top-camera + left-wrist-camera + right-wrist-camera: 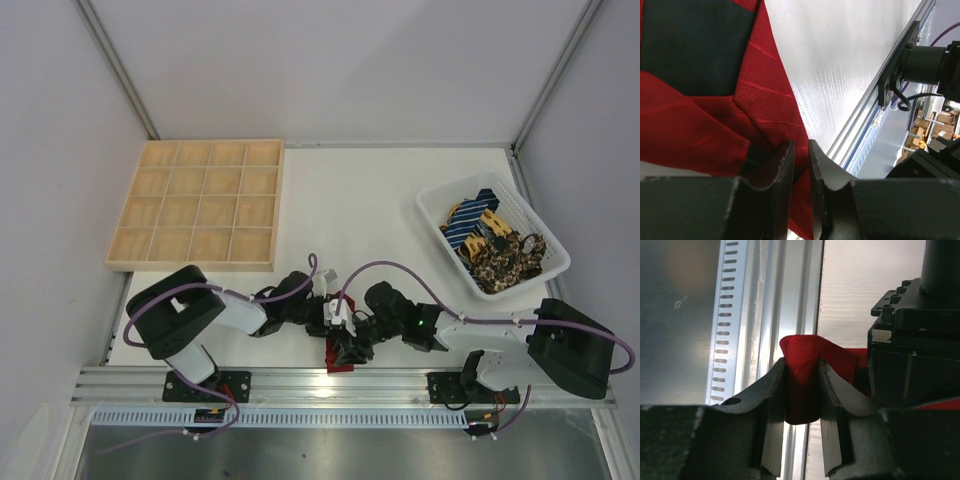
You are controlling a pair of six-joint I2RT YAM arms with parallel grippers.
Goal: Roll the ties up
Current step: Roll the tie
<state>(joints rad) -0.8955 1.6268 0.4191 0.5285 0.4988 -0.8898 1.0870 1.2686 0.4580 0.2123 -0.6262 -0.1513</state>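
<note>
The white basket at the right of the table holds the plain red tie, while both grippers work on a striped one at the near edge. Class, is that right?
No. The white basket holds striped and speckled ties; the red tie is in the right gripper, as the right wrist view shows, at the near edge.

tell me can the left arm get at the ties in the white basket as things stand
Probably not right now: the left gripper is closed on the red tie, and the right arm lies between it and the white basket.
</note>
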